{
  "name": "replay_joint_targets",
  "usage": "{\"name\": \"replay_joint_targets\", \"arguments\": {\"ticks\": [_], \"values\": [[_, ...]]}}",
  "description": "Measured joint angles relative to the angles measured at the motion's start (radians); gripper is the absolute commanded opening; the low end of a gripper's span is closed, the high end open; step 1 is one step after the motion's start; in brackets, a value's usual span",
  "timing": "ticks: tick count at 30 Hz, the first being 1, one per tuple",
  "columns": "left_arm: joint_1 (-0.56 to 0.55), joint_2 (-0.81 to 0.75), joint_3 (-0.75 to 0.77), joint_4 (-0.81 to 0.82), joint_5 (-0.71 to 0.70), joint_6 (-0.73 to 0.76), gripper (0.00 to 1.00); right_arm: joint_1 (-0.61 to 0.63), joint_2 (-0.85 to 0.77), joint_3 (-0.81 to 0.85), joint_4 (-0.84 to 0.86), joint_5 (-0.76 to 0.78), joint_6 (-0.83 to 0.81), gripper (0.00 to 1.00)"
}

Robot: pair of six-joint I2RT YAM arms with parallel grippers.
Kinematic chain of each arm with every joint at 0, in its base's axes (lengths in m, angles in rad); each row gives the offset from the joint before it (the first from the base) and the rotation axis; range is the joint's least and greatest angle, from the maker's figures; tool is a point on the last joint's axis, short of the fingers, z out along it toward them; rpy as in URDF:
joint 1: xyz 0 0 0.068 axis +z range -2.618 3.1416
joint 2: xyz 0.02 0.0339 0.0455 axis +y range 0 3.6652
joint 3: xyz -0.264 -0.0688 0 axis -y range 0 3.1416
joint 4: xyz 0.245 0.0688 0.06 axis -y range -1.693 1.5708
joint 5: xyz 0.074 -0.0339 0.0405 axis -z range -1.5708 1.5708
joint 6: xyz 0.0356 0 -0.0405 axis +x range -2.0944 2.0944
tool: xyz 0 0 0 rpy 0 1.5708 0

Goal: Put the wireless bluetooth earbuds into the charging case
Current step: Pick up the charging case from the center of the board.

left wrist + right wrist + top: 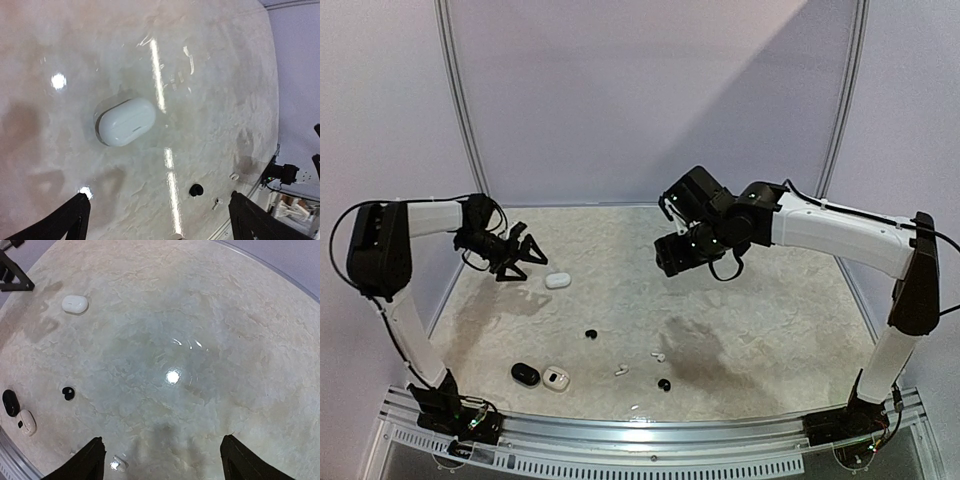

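The left pincer (159, 200) is spread wide and empty; a closed white case (125, 121) lies on the table (210, 75) just ahead of its tips. Farther off to the side lie a black earbud (196, 190) and a white earbud (217, 202). The right pincer (162, 439) is spread above the table, holding nothing

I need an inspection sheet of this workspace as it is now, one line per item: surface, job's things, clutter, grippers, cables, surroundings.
surface: pale marbled table, glossy.
job's things: closed white case; black case beside small white case with a dark spot; black earbuds and white earbuds, two each, loose.
clutter: nothing seen.
grippers: left gripper open, empty, near the closed white case; right gripper open, empty, raised.
cables: black cables loop along both arms.
surroundings: pale walls, metal rail at the near edge.
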Motion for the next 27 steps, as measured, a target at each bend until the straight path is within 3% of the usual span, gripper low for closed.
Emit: {"name": "replay_joint_targets", "arguments": {"ticks": [2, 6, 9, 13, 19, 27], "values": [[-0.003, -0.118, -0.002, -0.019, -0.019, 0.076, 0.98, -0.002, -0.009, -0.021, 0.028, -0.013, -0.035, 0.99], [-0.075, -0.385, 0.002, -0.127, -0.075, 0.423, 0.99, -0.004, -0.019, -0.031, 0.060, -0.041, -0.105, 0.99], [-0.282, -0.575, -0.040, -0.279, -0.153, 0.731, 0.99, -0.004, -0.053, -0.076, 0.094, -0.056, -0.140, 0.99], [-0.535, -0.709, -0.204, -0.444, -0.257, 0.975, 0.99, -0.003, -0.167, -0.247, 0.174, -0.065, -0.151, 0.99], [-0.756, -0.663, -0.357, -0.488, -0.421, 1.113, 0.99, -0.004, -0.325, -0.443, 0.232, -0.042, -0.134, 0.99], [-0.776, -0.472, -0.403, -0.264, -0.476, 1.117, 0.97, -0.003, -0.370, -0.451, 0.273, -0.014, -0.070, 0.99]]}}
